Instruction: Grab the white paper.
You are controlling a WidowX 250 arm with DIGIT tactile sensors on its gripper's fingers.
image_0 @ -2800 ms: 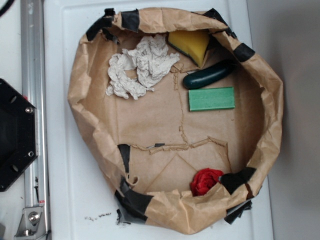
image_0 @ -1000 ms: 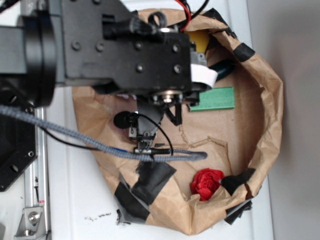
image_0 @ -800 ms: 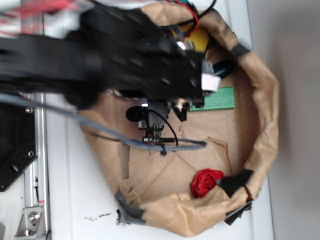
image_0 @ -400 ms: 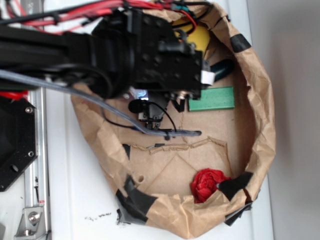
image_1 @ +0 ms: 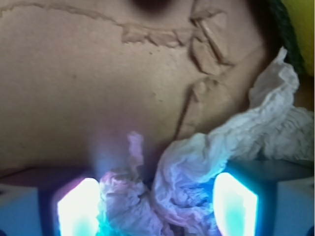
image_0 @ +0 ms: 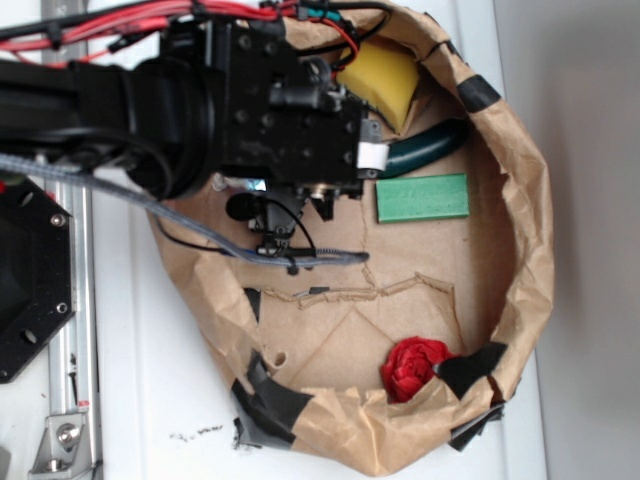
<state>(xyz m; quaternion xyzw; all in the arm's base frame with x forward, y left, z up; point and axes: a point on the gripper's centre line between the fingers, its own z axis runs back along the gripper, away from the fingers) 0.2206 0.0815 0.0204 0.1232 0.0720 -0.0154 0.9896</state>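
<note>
Seen from above, the black robot arm (image_0: 180, 100) reaches in from nine o'clock and covers the upper left part of the brown paper nest (image_0: 520, 290), a crumpled ring of wrapping paper patched with black tape (image_0: 270, 400). Red wires (image_0: 150, 15) run along the top of the arm, and a grey braided cable (image_0: 130, 195) trails from it down across the nest floor. Around the arm's head, a yellow sponge (image_0: 385, 80) sits at about twelve o'clock, a dark green cucumber-shaped toy (image_0: 425, 150) just below it towards one o'clock, and a green block (image_0: 422, 197) lies flat at about two o'clock, close to the toy but apart from it. A small red wad (image_0: 412, 365) rests at five o'clock against the inner wall of the nest, beside a strip of tape. The white paper (image_1: 197, 167) is hidden under the arm in the overhead view; the wrist view shows it directly beneath the gripper (image_1: 157, 206), its wrinkled folds bunched between the two fingers (image_1: 235, 204) and spilling out towards two o'clock over the brown floor. The fingers stand apart, one on each side of the wad, with paper filling the gap between them; whether their pads press on it yet cannot be told from the glare
</note>
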